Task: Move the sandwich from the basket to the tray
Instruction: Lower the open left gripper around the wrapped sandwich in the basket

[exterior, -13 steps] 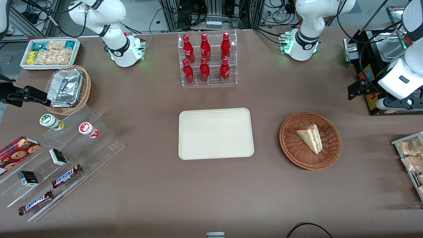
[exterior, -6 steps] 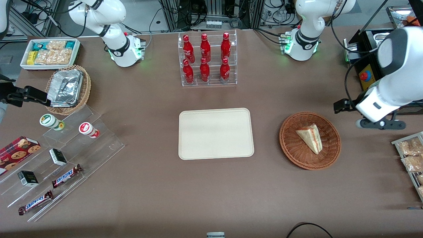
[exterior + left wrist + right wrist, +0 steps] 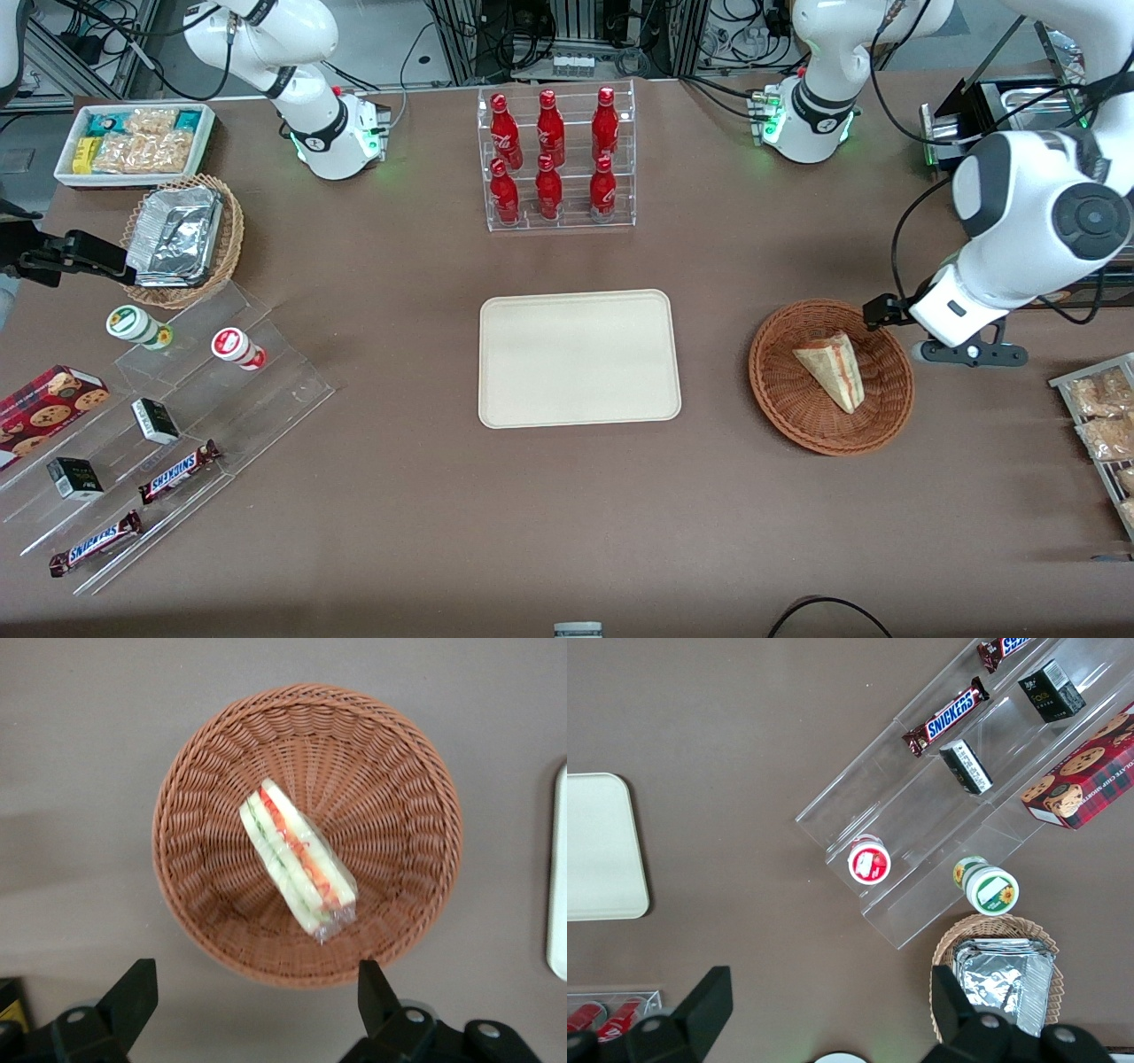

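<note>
The sandwich point(image 3: 831, 368) is a pale wedge with red, orange and green layers, lying in the reddish-brown wicker basket point(image 3: 780, 399). The cream tray point(image 3: 579, 359) lies flat beside the basket, toward the parked arm's end, with nothing on it. My left gripper point(image 3: 970, 353) hangs just outside the basket's rim, toward the working arm's end. In the left wrist view the sandwich point(image 3: 297, 855) is wrapped in clear film in the basket point(image 3: 204, 904). There the gripper point(image 3: 252, 1001) is open and empty, over the table beside the rim. The tray's edge point(image 3: 558, 904) also shows.
A clear rack of red bottles point(image 3: 554, 159) stands farther from the camera than the tray. A wire rack of snack packets point(image 3: 1099, 425) and a black machine point(image 3: 983, 133) sit at the working arm's end. A tan foil basket point(image 3: 182, 239) and acrylic steps point(image 3: 159, 425) are at the parked arm's end.
My left arm has swung from beside the black machine down toward the basket. The gripper now hangs by the basket's rim. The sandwich, basket and tray have not moved.
</note>
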Robot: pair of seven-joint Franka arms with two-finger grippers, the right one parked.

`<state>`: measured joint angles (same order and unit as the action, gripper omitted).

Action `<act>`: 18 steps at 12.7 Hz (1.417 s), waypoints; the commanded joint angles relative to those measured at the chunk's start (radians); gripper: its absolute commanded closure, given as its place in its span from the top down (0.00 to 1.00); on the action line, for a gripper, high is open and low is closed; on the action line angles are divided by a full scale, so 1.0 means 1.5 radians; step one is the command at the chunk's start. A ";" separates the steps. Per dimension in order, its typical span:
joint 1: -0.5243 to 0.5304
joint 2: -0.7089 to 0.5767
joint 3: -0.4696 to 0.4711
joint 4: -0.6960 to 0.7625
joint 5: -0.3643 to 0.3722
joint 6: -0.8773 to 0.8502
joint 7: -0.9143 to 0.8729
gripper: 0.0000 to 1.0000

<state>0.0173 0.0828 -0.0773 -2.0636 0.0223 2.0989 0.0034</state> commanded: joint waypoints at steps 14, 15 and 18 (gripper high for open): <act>-0.031 0.031 -0.007 -0.089 -0.004 0.156 -0.450 1.00; -0.031 0.034 -0.007 -0.091 -0.004 0.164 -0.475 1.00; -0.045 0.055 -0.007 -0.096 -0.004 0.200 -0.558 1.00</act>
<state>-0.0309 0.1504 -0.0902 -2.1947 0.0198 2.3579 -0.7700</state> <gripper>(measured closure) 0.000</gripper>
